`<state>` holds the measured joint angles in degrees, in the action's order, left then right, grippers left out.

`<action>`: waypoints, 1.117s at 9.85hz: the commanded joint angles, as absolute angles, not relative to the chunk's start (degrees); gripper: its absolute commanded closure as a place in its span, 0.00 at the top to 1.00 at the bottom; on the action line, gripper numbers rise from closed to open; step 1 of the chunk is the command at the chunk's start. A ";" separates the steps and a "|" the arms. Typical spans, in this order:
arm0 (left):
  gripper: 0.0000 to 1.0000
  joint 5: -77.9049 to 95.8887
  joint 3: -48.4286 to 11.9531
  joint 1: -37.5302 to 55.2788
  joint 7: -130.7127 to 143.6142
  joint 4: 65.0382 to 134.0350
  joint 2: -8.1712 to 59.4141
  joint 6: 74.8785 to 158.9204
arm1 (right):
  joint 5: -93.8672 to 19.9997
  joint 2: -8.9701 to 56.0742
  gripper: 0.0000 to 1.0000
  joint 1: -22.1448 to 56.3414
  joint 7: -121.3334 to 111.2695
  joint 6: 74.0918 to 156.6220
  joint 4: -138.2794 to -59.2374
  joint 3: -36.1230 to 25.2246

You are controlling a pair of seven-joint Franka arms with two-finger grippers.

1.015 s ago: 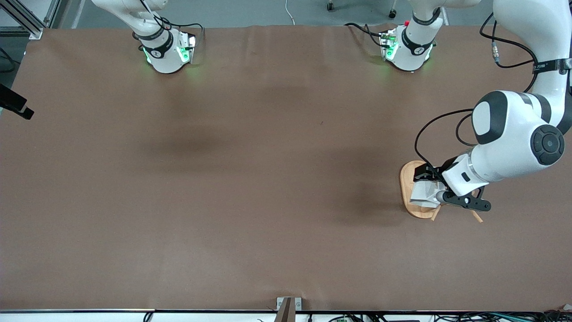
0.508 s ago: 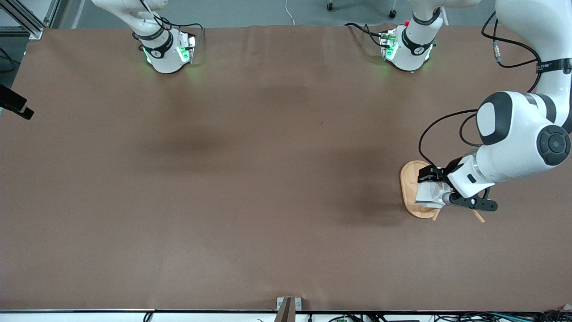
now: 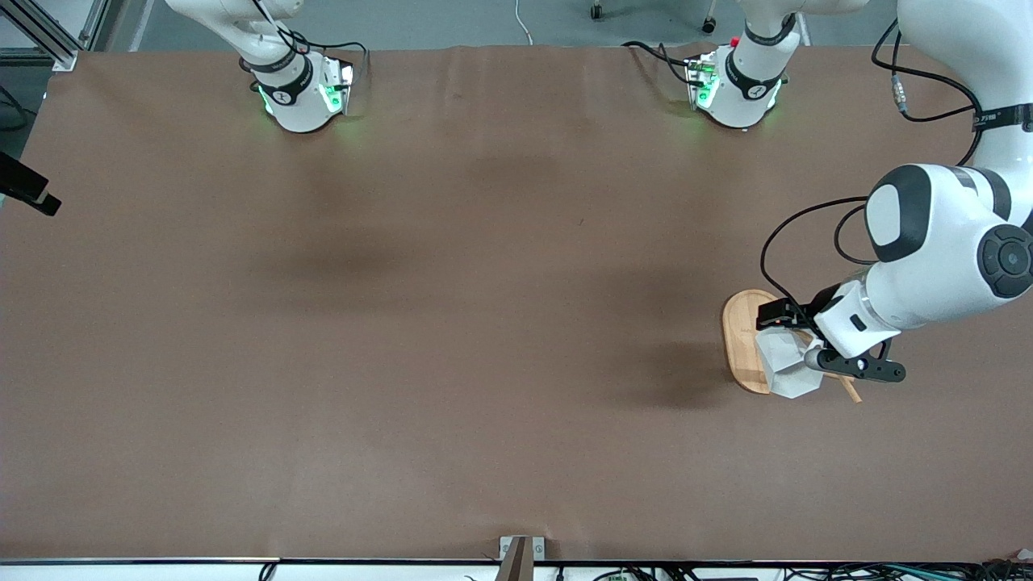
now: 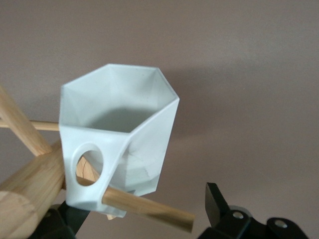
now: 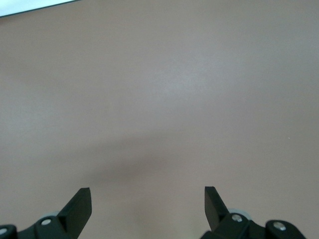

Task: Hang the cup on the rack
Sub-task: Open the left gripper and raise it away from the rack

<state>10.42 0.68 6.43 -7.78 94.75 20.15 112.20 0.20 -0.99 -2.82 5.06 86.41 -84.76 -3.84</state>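
Cup, white and faceted, hung on a peg of the bamboo rack, the peg passing through the hole in its handle, well in from the bench edges at the left arm's end. Left end effector stood spread beside the cup, gripping nothing. Right end effector, also spread, waited above bare bench.

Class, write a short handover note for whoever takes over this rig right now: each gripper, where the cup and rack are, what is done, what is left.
Left gripper: open, beside the cup, over the rack.
Right gripper: open, empty, over bare table; that arm waits.
Cup: hanging by its handle hole on a peg of the rack, at the left arm's end of the table.
Done: cup hung and let go.
Left: draw the left gripper clear without knocking the cup.
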 commanded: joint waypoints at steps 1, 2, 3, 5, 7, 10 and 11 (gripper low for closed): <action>1.00 11.08 0.62 6.68 -7.13 95.19 18.56 110.58 | 0.00 -1.49 1.00 -2.99 5.19 86.75 -85.34 -3.87; 1.00 11.16 0.62 6.77 -5.12 95.10 16.54 108.57 | 0.00 -1.49 1.00 -2.90 5.19 86.75 -85.43 -3.87; 1.00 10.99 0.62 6.51 -3.88 95.10 14.09 106.46 | 0.00 -1.49 1.00 -2.90 5.19 86.75 -85.43 -3.87; 1.00 10.38 0.62 6.42 -3.43 95.10 8.73 102.58 | 0.00 -1.49 1.00 -2.90 5.19 86.66 -85.34 -3.87; 1.00 4.44 0.79 6.33 -6.14 95.01 5.03 101.43 | 0.00 -1.49 1.00 -2.90 5.10 86.48 -85.43 -3.87; 1.00 1.40 0.18 4.93 -9.14 93.88 1.15 97.77 | -0.09 -1.49 1.00 -2.99 5.01 86.49 -85.43 -3.87; 1.00 0.97 -0.87 4.31 -8.10 90.73 1.14 92.34 | 0.00 -1.49 1.00 -2.90 5.01 86.48 -85.43 -3.87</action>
<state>2.46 0.66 5.50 -8.18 92.29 1.02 97.14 0.20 -0.97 -2.82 5.06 86.39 -84.81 -3.86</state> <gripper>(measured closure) 0.000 0.000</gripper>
